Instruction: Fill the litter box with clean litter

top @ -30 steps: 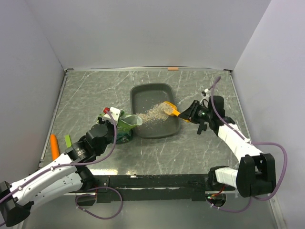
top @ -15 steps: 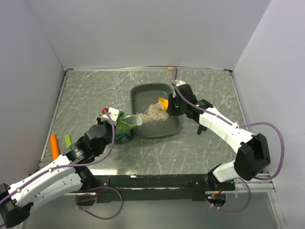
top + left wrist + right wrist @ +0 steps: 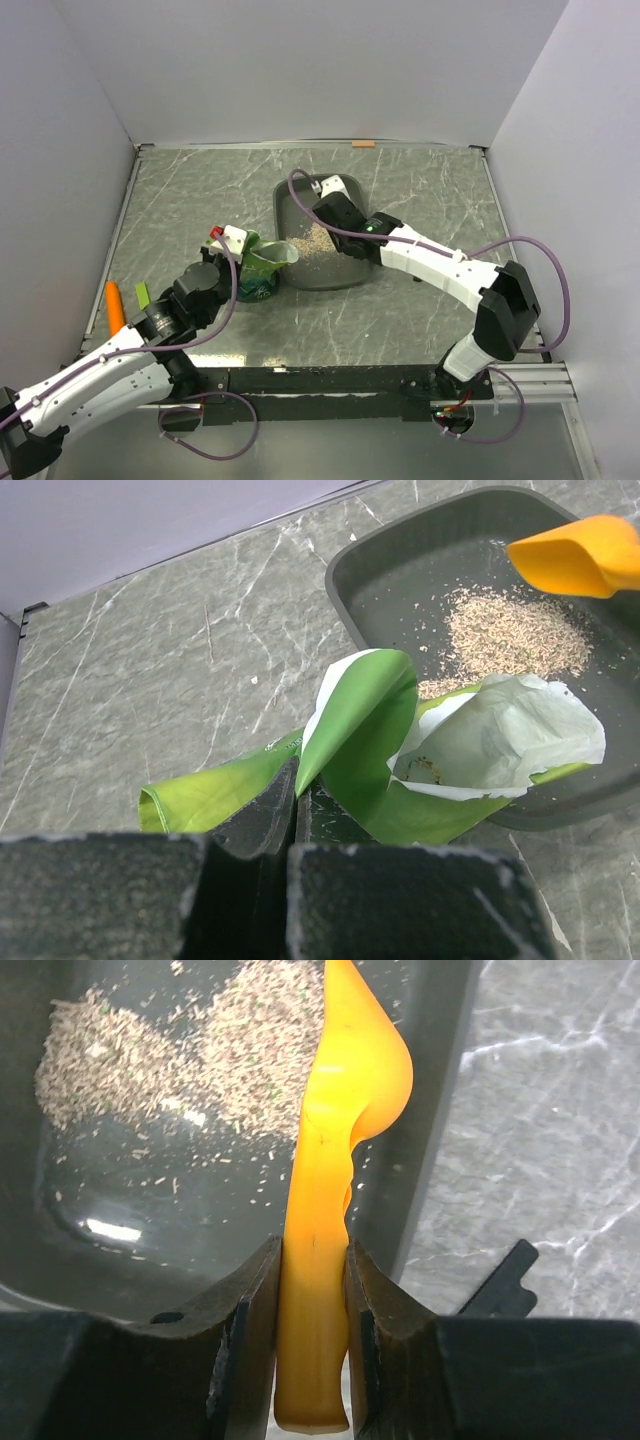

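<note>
The dark grey litter box [image 3: 296, 197] lies at mid table, with a loose pile of pale clean litter [image 3: 312, 243] across its middle, reaching to its left side. My left gripper [image 3: 243, 272] is shut on the edge of the green bag [image 3: 262, 270], whose open mouth rests on the box's near left rim. In the left wrist view the bag [image 3: 360, 730], box [image 3: 400, 570], litter [image 3: 510, 635] and orange scoop [image 3: 575, 555] all show. My right gripper [image 3: 312, 1260] is shut on the scoop's handle [image 3: 345, 1090] and holds it on edge over the litter [image 3: 150, 1060], inside the box wall [image 3: 430, 1110].
An orange carrot-shaped item [image 3: 115, 305] and a small green piece [image 3: 142, 295] lie at the table's left edge. A strip of orange tape [image 3: 363, 144] sits on the back edge. Grey walls close in the left, back and right sides.
My right arm has swung left from outside the box's right rim to over its middle, carrying the scoop. The left arm and bag have hardly moved.
</note>
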Motion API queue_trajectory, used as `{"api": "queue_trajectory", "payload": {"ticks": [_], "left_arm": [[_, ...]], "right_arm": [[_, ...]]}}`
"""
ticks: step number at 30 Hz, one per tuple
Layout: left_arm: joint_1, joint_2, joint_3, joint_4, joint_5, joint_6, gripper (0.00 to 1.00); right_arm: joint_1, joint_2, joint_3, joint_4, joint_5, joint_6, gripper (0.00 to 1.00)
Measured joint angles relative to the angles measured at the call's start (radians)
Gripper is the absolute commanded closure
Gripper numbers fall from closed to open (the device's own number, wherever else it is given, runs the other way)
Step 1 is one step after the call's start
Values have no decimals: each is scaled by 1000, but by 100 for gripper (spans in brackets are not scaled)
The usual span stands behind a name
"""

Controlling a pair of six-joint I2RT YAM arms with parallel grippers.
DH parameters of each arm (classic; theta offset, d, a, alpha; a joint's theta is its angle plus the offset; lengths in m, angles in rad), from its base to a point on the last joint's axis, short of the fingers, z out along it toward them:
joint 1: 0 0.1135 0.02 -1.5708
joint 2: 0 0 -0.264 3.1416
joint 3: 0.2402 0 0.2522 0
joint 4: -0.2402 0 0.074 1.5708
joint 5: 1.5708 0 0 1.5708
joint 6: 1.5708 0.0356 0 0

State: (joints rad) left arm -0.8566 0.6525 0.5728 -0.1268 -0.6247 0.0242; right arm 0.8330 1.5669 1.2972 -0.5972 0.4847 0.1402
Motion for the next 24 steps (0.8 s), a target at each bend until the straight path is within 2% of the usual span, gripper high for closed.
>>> {"api": "queue_trajectory", "payload": {"ticks": [7, 10, 15, 18, 24], "left_arm": [[0, -7, 0, -6, 0, -4, 99], [0, -21, 0, -8, -1, -6, 99], [0, -43, 0, -8, -2, -6, 99], [0, -48, 0, -9, -6, -6, 99], [0, -60, 0, -12, -16, -6, 99]], "right_arm": [[-60, -97, 0, -34, -4, 8, 100], [-172, -177, -21, -27, -41, 33, 100], [-428, -280, -163, 39, -160, 92, 100], [-497, -254, -228, 58, -241, 114, 100], [-552, -136, -261, 126, -362, 133, 100]]}}
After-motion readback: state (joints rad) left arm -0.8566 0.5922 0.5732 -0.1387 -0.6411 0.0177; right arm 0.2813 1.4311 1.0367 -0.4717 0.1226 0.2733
